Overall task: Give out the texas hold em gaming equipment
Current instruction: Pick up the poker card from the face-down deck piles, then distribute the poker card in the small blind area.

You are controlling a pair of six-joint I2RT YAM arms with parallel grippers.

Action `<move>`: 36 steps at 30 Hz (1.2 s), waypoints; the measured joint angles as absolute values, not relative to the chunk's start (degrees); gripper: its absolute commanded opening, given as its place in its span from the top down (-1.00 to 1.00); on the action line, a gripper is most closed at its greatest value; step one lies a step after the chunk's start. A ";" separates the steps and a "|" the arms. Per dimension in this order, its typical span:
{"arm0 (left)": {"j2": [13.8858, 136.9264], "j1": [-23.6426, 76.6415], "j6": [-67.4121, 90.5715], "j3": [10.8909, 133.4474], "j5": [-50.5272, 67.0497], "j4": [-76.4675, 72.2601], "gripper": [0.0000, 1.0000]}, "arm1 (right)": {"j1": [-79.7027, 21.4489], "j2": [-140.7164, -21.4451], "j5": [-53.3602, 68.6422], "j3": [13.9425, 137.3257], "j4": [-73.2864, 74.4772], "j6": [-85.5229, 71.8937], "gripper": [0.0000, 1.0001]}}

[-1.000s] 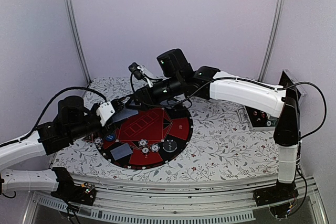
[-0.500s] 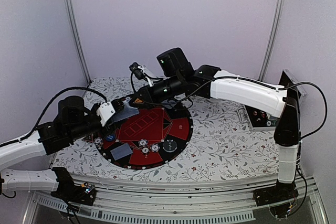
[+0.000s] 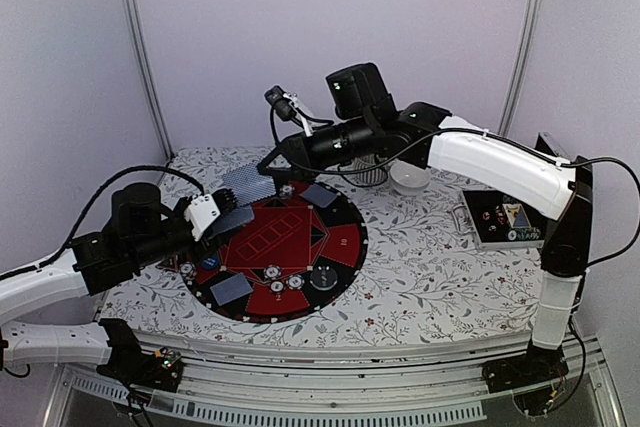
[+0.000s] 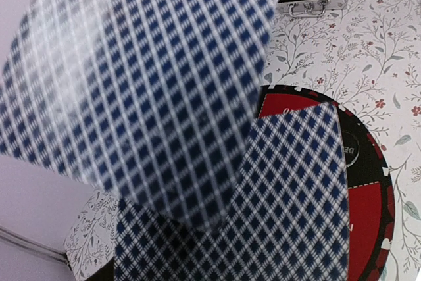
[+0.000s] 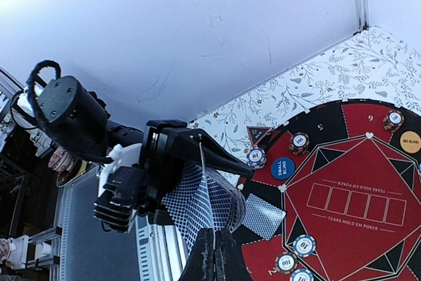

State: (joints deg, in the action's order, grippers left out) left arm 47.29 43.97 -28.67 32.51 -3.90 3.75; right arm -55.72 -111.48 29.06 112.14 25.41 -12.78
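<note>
Progress check, everything placed on the mat (image 3: 345, 242).

- **Near rim:** one card face down (image 3: 232, 290), dealt. Just right of it sits a small cluster of chips (image 3: 272, 272). A blue chip (image 3: 210, 262) lies to its left.
- **Left rim:** your left gripper (image 3: 222, 217) is clamped on the deck (image 5: 204, 205). The deck is fanned out and looks thick, so most cards are undealt.
- **Above the far-left rim:** one lifted card (image 3: 247, 185) hangs in the air just past the deck, clear of the mat. Your right gripper (image 5: 214, 255) has its fingers pressed together, pinching that card by one edge. From the right wrist it shows only as a thin line. From the left wrist it is a big blur in front of the deck.
- **Far rim:** a second dealt card (image 3: 318, 195) lies flat.
- **Middle of the mat:** the row of five printed boxes (image 5: 358, 206) is bare.
- **Beyond the far rim:** a white bowl (image 3: 408, 179) and a ribbed cup (image 3: 375, 175), both off the mat.
- **Right of the mat, well apart:** an open case (image 3: 500, 219) with more chips inside.

My read is that you're early to midway. Two cards are down and a third is in hand but unplaced. Some seats have chips. Left to do are the remaining seats, the centre row, and probably more chips from the case.
</note>
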 measured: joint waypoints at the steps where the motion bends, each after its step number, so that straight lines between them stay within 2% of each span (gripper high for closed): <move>1: 47.29 43.97 -28.67 32.51 -3.92 3.75 -0.05 | -55.42 -110.98 29.65 112.14 25.19 -12.78 0.97; 9: 47.29 43.97 -28.67 32.51 -3.92 3.75 -0.05 | -50.59 -104.68 31.64 107.72 21.02 -14.04 0.97; 14: 47.27 43.97 -28.67 32.51 -3.95 3.77 -0.05 | -42.65 -96.79 29.87 95.18 11.66 -19.38 0.97; 17: 47.27 43.97 -28.67 32.51 -3.97 3.77 -0.06 | -39.68 -96.33 27.70 90.43 7.46 -22.65 0.97; 25: 47.20 43.97 -28.67 32.51 -3.99 3.75 -0.05 | -43.59 -112.66 32.71 88.68 -0.32 -31.83 0.97; 31: 46.83 43.97 -28.67 32.51 -4.16 3.75 -0.05 | -51.00 -129.08 39.11 98.59 -0.16 -36.77 0.97; 36: 46.72 43.97 -28.67 32.51 -4.16 3.75 -0.06 | -55.66 -134.15 42.59 102.96 -0.03 -39.70 0.96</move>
State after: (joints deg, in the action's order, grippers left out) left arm 46.72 43.97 -28.67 32.51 -4.16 3.75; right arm -55.66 -134.15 42.59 102.96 -0.03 -39.70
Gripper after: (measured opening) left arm 0.530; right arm 0.020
